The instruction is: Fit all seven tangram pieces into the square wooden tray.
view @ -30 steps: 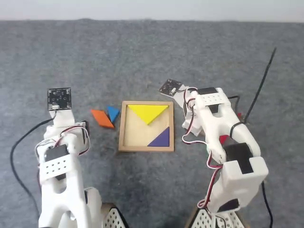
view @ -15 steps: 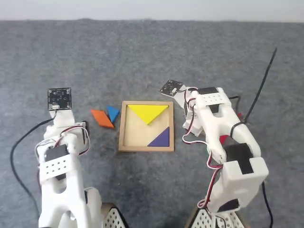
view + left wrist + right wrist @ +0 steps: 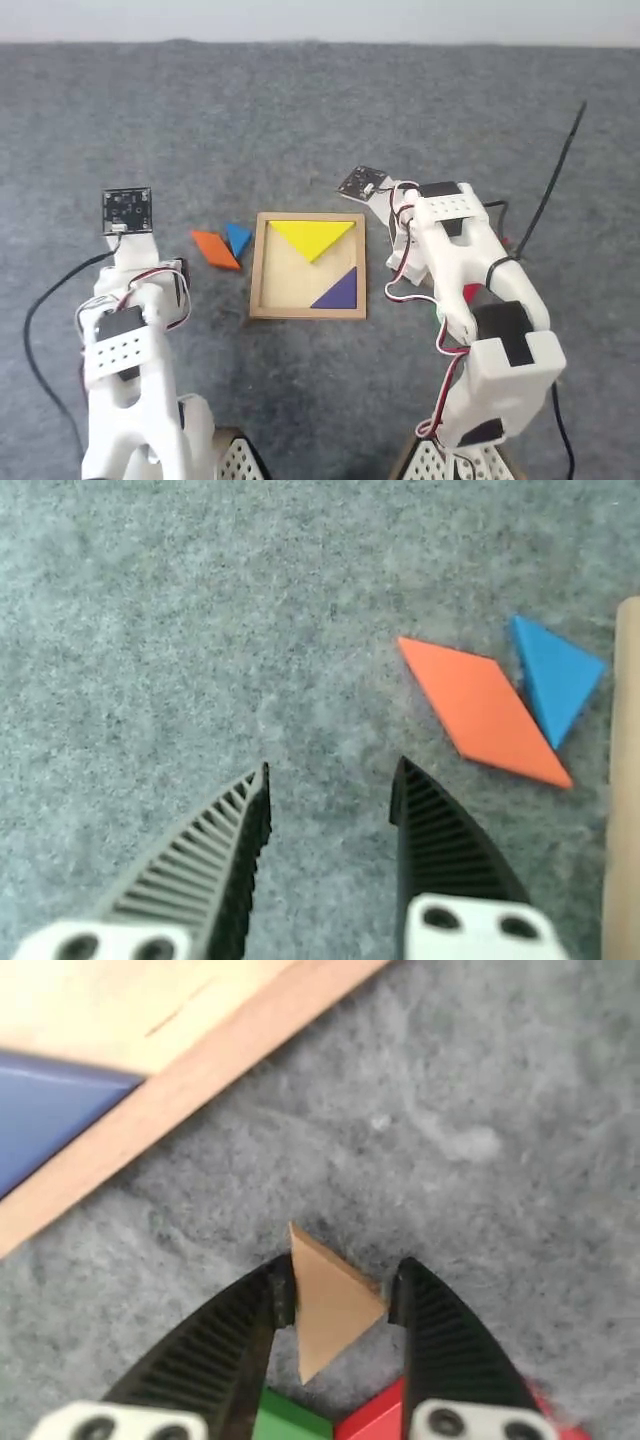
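Tangram pieces are lying in three groups across the grey table (image 3: 300,110), and only two of the seven are sitting in the tray.

At the left, the left arm (image 3: 122,345) is hanging over bare table. Its jaws are standing apart and holding nothing, and they are pointing at bare table left of the orange piece (image 3: 483,715). The blue triangle (image 3: 555,680) is lying just beside that piece, near the tray's left rim.

The tray (image 3: 258,268) is sitting between the two arms. It is carrying the yellow triangle (image 3: 312,238) against its far edge and the purple triangle (image 3: 340,290) in its near right corner. The rest of its floor is showing bare wood.

Right of the tray, the right arm (image 3: 470,270) is bending down to the table. Its jaws are gripping the tan triangle (image 3: 330,1305), one pressing a flat edge and the other pressing a corner. The green piece (image 3: 290,1422) and the red piece (image 3: 375,1415) are lying just behind it, under the base of the jaws. I cannot tell whether the tan triangle is off the table yet.

The step in hand looks like carrying this tan triangle to the tray. A grip on a corner is likely to let the piece twist, so a slow, straight lift is the safer choice, watching that the green and red pieces are not dragged along. The piece then needs to clear the rim, hang level over bare wood, and turn until its edges are matching the placed triangles. Only then should it come down flat and be released.
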